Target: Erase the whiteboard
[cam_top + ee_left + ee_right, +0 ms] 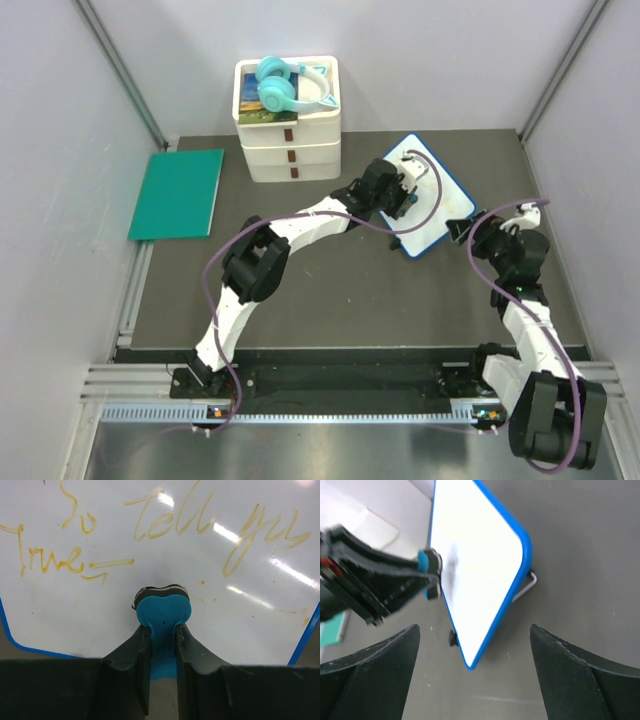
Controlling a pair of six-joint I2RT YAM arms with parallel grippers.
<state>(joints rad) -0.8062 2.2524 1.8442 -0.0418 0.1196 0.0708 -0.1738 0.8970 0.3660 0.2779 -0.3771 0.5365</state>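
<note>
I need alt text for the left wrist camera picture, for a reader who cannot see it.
The left gripper, shut on a small blue eraser, holds it up to the blue-framed whiteboard. Yellow-orange handwriting crosses the upper part of the white surface and is not yet wiped.

Enclosure walls were plain and pale at the back and both sides, with aluminium posts running up the rear corners. The table was topped in matte dark grey, with aluminium rails along its left and near edges. Lighting was even and shadows were soft.
</note>
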